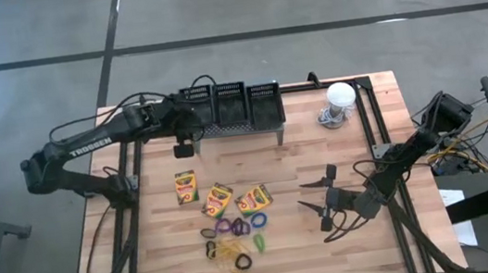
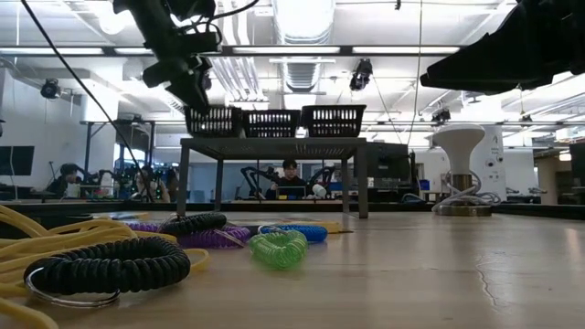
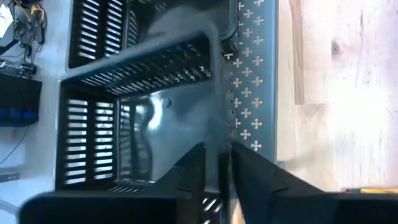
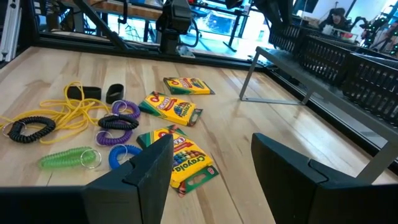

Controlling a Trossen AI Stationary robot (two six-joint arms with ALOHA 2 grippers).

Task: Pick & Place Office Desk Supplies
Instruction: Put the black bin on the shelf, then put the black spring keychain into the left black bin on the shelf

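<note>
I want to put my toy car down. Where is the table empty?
Bare wood lies between the crayon boxes and the open right gripper, and near the white dome. It's crowded around the coil loops. The left gripper hangs by the baskets.

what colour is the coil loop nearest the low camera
Black: the coil loop lies on yellow bands, clearest in the low view.

The surface [image 4: 261,134] is pale, matt planked wood, the crayon boxes [image 4: 179,157] glossy printed card, the coiled loops [image 2: 279,248] shiny ribbed plastic, the baskets [image 3: 134,93] black mesh, and the perforated stand [image 3: 252,74] matt grey metal.
</note>
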